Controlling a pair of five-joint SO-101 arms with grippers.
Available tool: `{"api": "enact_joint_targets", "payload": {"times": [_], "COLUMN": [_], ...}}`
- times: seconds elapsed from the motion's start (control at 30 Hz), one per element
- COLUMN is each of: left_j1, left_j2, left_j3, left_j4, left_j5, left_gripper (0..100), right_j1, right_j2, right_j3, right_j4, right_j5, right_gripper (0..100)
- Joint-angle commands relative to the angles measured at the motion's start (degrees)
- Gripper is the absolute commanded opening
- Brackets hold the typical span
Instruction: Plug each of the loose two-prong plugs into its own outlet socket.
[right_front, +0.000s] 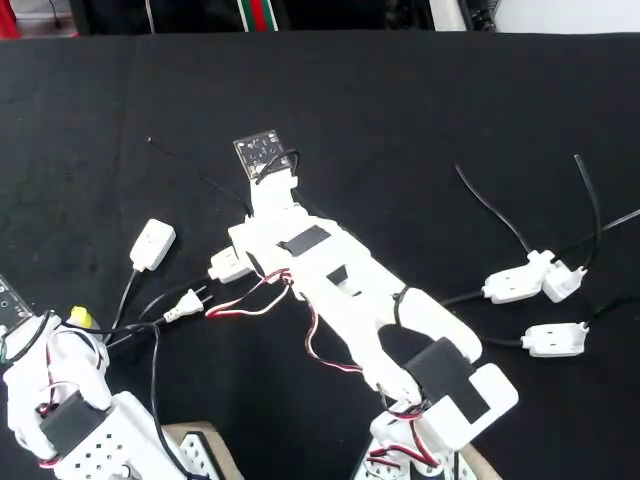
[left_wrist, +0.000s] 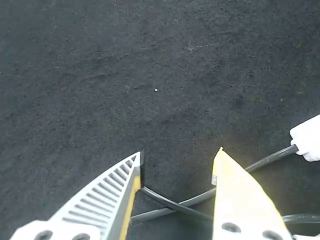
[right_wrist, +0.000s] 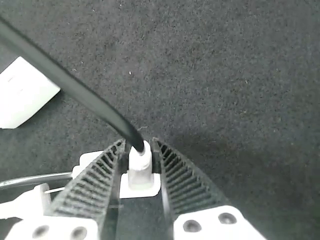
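My right gripper (right_front: 236, 262) (right_wrist: 137, 144) is shut on a white plug (right_wrist: 139, 172) (right_front: 226, 266), and the plug's black cable (right_wrist: 65, 85) runs out between the fingers. A white outlet socket (right_front: 152, 243) (right_wrist: 20, 97) lies a short way to the left of it on the black table. A loose two-prong plug (right_front: 186, 303) lies between the two arms. My left gripper (left_wrist: 180, 152) (right_front: 62, 322) hangs open at the near left over two crossing black cables (left_wrist: 170, 204), holding nothing.
At the right, a white socket (right_front: 515, 283) has a plug (right_front: 562, 281) joined to it, and another white socket (right_front: 553, 339) lies just nearer. Thin black cables trail across the black cloth (right_front: 400, 110). A white piece on a cable (left_wrist: 307, 142) lies beside the left gripper.
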Motion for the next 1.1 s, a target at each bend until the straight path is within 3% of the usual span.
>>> {"api": "enact_joint_targets", "payload": {"times": [0.0, 0.13, 0.27, 0.5, 0.7, 0.87, 1.07], "left_j1": [0.6, 2.0, 8.9, 29.9, 50.5, 55.8, 57.5], "left_j2": [-0.3, -0.3, -0.3, -0.3, -0.3, -0.3, -0.4], "left_j3": [-0.7, -0.8, -0.8, -0.7, -2.2, -6.5, -9.6], "left_j4": [0.2, 0.1, -0.6, -14.3, -16.2, -16.1, -16.2], "left_j5": [0.2, 0.2, 0.2, 0.4, 0.6, 1.1, 10.5], "left_gripper": [24, 24, 24, 24, 24, 24, 28], "right_j1": [-1.1, -0.9, 1.1, 0.2, -7.1, -8.3, -8.3], "right_j2": [-1.6, -8.0, -17.0, -35.4, -48.4, -50.1, -50.2], "right_j3": [-0.1, -0.7, -0.6, -0.5, 0.2, 2.5, 5.0], "right_j4": [1.7, 1.9, 2.2, 10.5, 17.8, 17.8, 19.4], "right_j5": [0.6, 0.6, 0.4, -1.7, -8.9, -14.4, -15.3], "right_gripper": [1.1, 1.1, 1.1, 1.1, 1.1, 1.1, 1.1]}}
